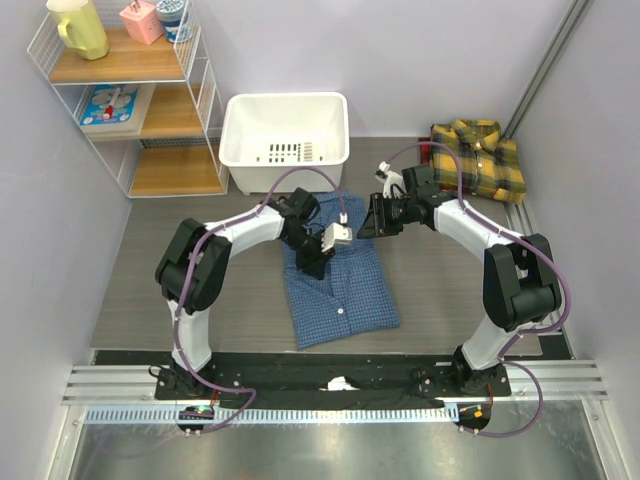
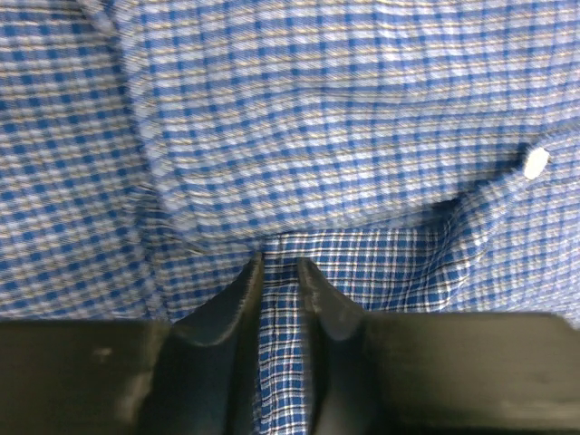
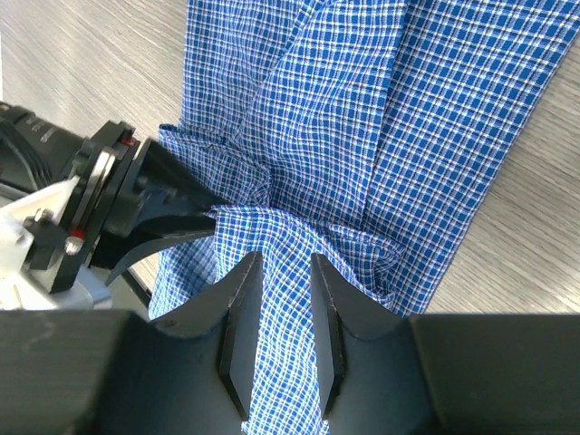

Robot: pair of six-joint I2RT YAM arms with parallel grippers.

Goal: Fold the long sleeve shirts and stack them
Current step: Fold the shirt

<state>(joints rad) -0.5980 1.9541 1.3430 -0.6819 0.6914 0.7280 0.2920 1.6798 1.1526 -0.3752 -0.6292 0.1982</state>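
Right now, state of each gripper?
Left gripper: shut on the blue shirt, a fold pinched between its fingers.
Right gripper: part open over the blue shirt, right beside the left.

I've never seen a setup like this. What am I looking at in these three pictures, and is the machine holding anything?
This is a two-armed robot bolted to the near edge of a table. Each arm ends in a two-finger gripper. The overhead picture looks down from above and behind. The other two come from a camera on each wrist, so the dark fingers at the bottom are the robot's own. A blue checked shirt lies on the table, and the left gripper pinches a fold of it while the right gripper is part open over it. A yellow plaid shirt lies at the far right, a white tub sits in the middle and a wire shelf stands far left.
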